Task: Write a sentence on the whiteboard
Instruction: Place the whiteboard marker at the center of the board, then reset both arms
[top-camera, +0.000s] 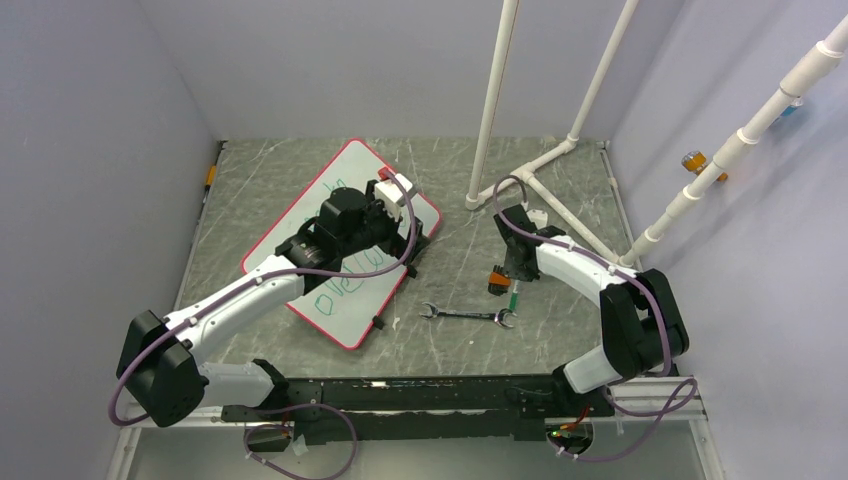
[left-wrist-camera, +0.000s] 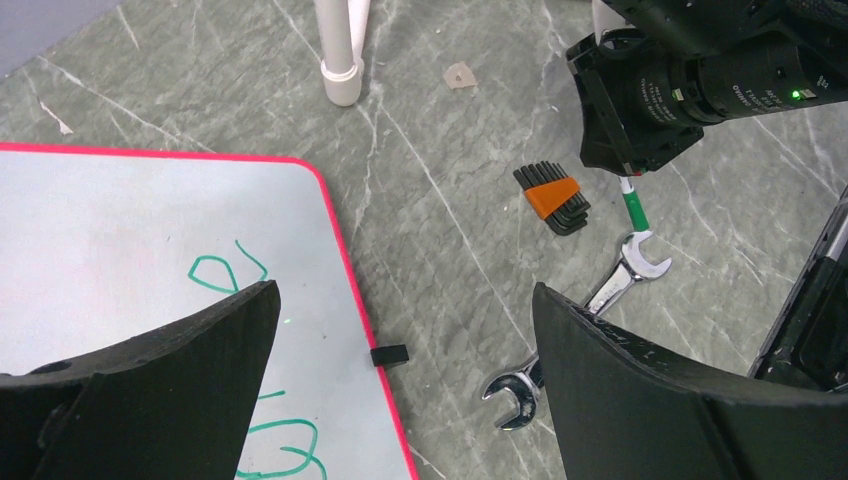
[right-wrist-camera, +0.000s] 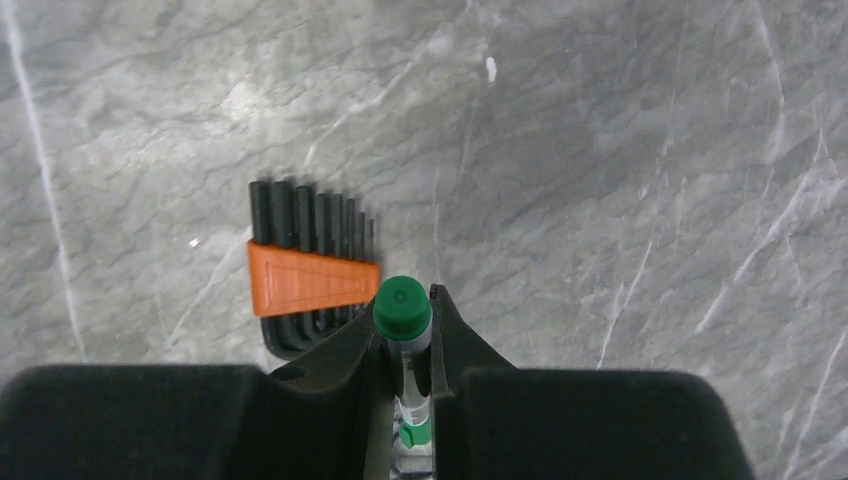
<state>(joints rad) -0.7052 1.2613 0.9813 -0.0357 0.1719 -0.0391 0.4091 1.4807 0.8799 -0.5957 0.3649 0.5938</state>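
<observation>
The whiteboard, white with a thin red rim, lies tilted on the left half of the table. The sentence is green handwriting on it, partly hidden under my left arm; a few strokes show in the left wrist view. My left gripper hovers open over the board's right edge, a black clip between its empty fingers. My right gripper is shut on a green marker, held at a slant just above the table right of the board, green end down.
An orange-sleeved hex key set lies right beside the marker. A steel wrench lies nearer the arm bases. A white pipe frame stands at the back right, one foot near the board's corner.
</observation>
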